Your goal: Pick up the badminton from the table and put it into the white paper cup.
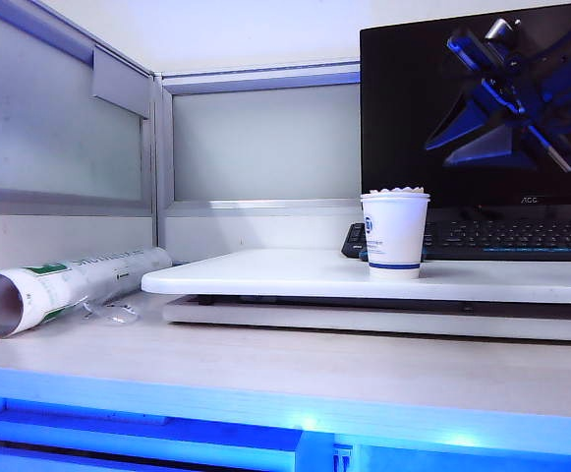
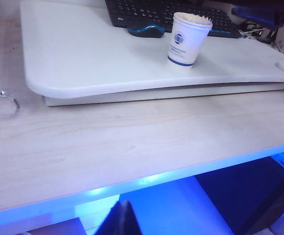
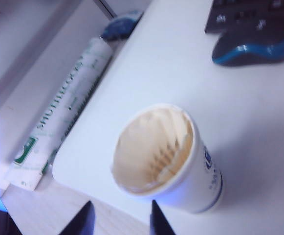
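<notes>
A grey partitioned desk nook holds a pale wood-grain desk, and on it a flat white rounded-corner board, the table (image 1: 295, 273), raised a little above the wood. A black keyboard (image 1: 521, 236) and a dark monitor (image 1: 482, 98) stand behind. The small white paper cup (image 1: 395, 234) with a blue band stands upright on the board. The badminton (image 3: 156, 147), a shuttlecock with a white feather skirt, sits inside it, feather tips just above the rim.

The right gripper (image 3: 120, 218) hangs above and to the right of the cup, its two dark fingertips apart with nothing between them. The left gripper (image 2: 120, 220) shows only as a dark sliver low by the desk front; it is closed.

The shuttlecock is likely very light, its feathers thin and easily crushed, so a hold at the firmer cork or band would suit best. A long rolled paper tube (image 1: 64, 283) with green print lies on the desk, well apart.
</notes>
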### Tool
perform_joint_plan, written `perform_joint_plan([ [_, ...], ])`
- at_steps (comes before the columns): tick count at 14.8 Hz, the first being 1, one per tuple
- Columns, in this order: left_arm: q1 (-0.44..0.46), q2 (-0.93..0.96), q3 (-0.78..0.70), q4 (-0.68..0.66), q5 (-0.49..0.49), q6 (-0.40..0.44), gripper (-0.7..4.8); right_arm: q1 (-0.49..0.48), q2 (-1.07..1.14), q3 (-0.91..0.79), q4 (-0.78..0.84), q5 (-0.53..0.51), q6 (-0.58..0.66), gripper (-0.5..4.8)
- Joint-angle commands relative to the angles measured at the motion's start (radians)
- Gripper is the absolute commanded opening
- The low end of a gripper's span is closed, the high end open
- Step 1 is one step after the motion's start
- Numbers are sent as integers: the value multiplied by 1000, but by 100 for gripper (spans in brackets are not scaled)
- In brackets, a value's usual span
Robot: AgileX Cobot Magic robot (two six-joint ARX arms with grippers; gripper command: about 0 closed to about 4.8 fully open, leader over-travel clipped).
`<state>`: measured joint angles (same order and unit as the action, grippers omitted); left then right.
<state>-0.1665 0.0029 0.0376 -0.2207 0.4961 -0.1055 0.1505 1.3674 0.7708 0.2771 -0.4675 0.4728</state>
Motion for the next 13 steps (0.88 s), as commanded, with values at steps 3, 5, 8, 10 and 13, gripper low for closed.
perform_joint_plan([
  [3,1,1,-2,-17,-6,4,-4,-12,-3,8,95,-3,2,87],
  [5,1,1,-2,-17,-8,4,-4,-35,-3,8,94,6,-31,-8],
  [8,1,1,-2,-17,-24,4,-4,-88,-9,6,93,48,-67,-8],
  [10,1,1,-2,-18,-58,4,-4,-122,-25,6,85,67,-111,-8],
  [13,1,1,-3,-18,-93,3,-5,-163,-79,5,26,92,-191,-8],
])
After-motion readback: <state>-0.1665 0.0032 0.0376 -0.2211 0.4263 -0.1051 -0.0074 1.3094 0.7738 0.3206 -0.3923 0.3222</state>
